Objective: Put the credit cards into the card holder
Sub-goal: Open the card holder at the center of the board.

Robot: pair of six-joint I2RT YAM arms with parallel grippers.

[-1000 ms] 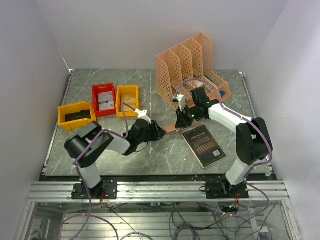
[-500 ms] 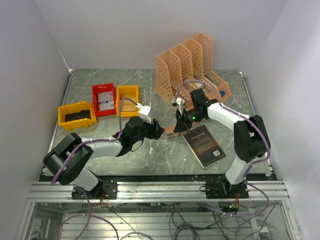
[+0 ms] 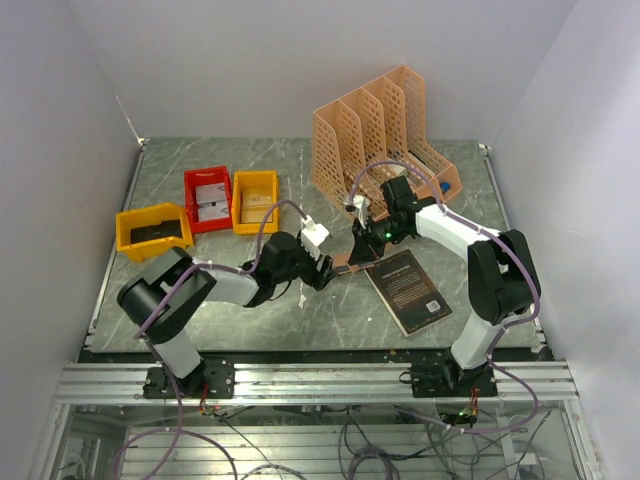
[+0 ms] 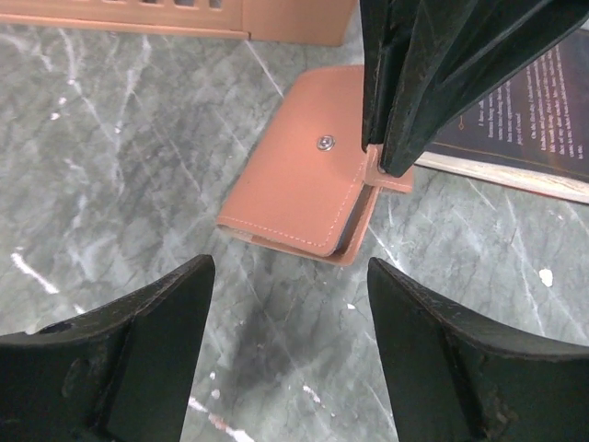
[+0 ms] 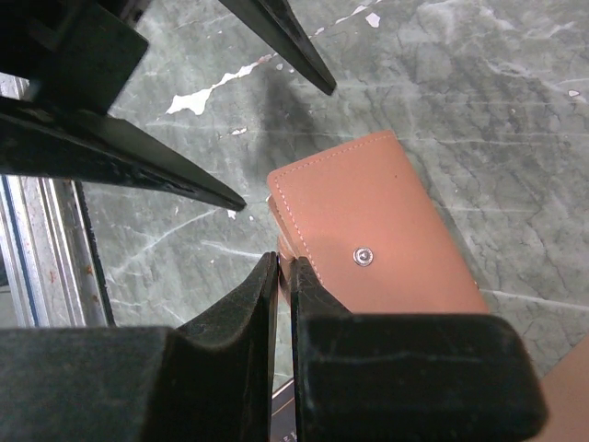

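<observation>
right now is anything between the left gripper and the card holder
Nothing visible does: only bare tabletop lies between the open left gripper and the card holder. The right gripper pinches the holder's edge on the side by the black book, crowding that side only.

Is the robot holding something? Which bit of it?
Yes. The right end effector is pinching the holder by one thin edge. The left end effector is open and holds nothing.
</observation>
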